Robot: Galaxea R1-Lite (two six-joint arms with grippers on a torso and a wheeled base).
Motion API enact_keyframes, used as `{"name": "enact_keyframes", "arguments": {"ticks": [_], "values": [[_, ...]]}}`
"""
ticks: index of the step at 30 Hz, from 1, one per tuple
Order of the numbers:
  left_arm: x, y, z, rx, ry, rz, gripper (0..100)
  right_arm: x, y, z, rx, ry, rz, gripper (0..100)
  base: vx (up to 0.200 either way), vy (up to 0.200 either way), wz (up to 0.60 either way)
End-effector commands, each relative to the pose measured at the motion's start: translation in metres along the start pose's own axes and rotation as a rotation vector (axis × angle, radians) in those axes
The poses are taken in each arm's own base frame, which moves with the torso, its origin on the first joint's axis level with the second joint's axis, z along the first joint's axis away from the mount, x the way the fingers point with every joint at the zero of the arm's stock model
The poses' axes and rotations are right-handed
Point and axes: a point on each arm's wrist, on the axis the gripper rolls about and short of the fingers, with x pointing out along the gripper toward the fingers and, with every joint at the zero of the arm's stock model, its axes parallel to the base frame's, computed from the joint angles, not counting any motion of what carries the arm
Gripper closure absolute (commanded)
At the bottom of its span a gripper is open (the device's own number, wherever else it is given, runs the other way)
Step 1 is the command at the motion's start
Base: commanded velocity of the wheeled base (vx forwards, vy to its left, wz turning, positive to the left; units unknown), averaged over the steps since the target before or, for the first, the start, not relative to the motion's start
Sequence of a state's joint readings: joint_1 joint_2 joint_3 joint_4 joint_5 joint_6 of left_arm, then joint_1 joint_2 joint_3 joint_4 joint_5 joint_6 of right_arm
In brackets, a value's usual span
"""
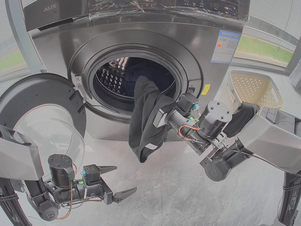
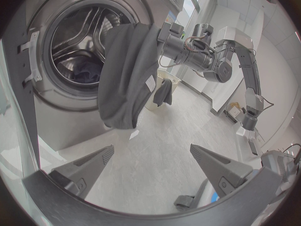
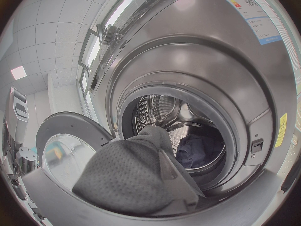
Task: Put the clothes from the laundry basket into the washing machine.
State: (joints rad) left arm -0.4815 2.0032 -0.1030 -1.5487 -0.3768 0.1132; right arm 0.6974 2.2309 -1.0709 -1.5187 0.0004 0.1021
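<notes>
Right tool point(image 1: 160, 115), head view: clenched on the black garment point(image 1: 145, 120), its fingers buried in the cloth, just in front of the round opening of the washing machine point(image 1: 62, 51).
Garment's hang, head view: the black garment drapes down from that tool. Its top end shows against the opening and its lower end dangles above the floor point(image 1: 175, 185).
Left tool point(image 1: 120, 181), head view: released, jaws spread wide with nothing between them, low over the floor below the swung-open door point(image 1: 40, 94).
Basket side, head view: the laundry basket point(image 1: 255, 88) stands on the floor at the machine's right side, with a dark item point(image 1: 243, 115) over its near rim.
Drum point(image 2: 67, 32), left wrist view: a dark blue cloth point(image 2: 86, 72) lies at its bottom. The black garment hangs in front of the opening, a white tag point(image 2: 150, 83) near its hem.
Left tool, left wrist view: both fingers stand far apart over the floor.
Right tool, right wrist view: the black garment is bunched over it, with one finger showing against the cloth. Beyond it the dark blue cloth lies inside the Drum, and the door stands open beside the opening.
</notes>
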Motion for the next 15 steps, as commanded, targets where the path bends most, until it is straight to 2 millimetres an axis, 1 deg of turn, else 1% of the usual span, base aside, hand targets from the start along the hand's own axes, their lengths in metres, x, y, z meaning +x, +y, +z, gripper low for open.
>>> {"name": "enact_keyframes", "arguments": {"ticks": [1,2,3,4,6,7,8,9,10,11,14,15], "values": [[0.013,0.003,0.024,0.039,-0.113,0.001,0,-0.001,0.008,-0.003,0.008,0.009,0.016,100,0.000,0.000,0.00],[0.017,0.003,0.029,0.040,-0.139,-0.002,0,-0.001,0.009,-0.003,0.007,0.011,0.018,100,0.000,0.000,0.00],[0.018,0.003,0.031,0.039,-0.146,-0.004,0,-0.001,0.009,-0.003,0.007,0.011,0.018,100,0.000,0.000,0.00],[0.026,0.001,0.039,0.034,-0.181,-0.016,0,-0.001,0.009,-0.004,0.007,0.012,0.018,100,0.000,0.000,0.00],[0.035,-0.005,0.046,0.037,-0.211,-0.020,0,-0.001,0.010,-0.005,0.008,0.014,0.020,100,0.000,0.000,0.00],[0.035,-0.005,0.046,0.037,-0.211,-0.020,0,-0.001,0.010,-0.005,0.008,0.014,0.020,100,0.000,0.000,0.00],[0.046,-0.007,0.056,0.041,-0.253,-0.007,0,0.000,0.011,-0.005,0.008,0.013,0.022,100,0.000,0.000,0.00],[0.052,-0.007,0.058,0.039,-0.264,0.005,0,0.000,0.011,-0.007,0.008,0.016,0.022,100,0.000,0.000,0.00],[0.052,-0.007,0.058,0.039,-0.264,0.005,0,0.000,0.011,-0.007,0.008,0.016,0.022,100,0.000,0.000,0.00],[0.066,-0.004,0.061,0.032,-0.278,0.026,0,0.000,0.013,-0.011,0.010,0.022,0.025,100,0.000,0.000,0.00],[0.086,0.002,0.057,0.029,-0.281,0.043,0,-0.001,0.019,-0.010,0.015,0.021,0.030,100,0.000,0.000,0.00],[0.094,0.007,0.056,0.029,-0.287,0.057,0,-0.001,0.019,-0.008,0.016,0.018,0.028,100,0.000,0.000,0.00]]}}
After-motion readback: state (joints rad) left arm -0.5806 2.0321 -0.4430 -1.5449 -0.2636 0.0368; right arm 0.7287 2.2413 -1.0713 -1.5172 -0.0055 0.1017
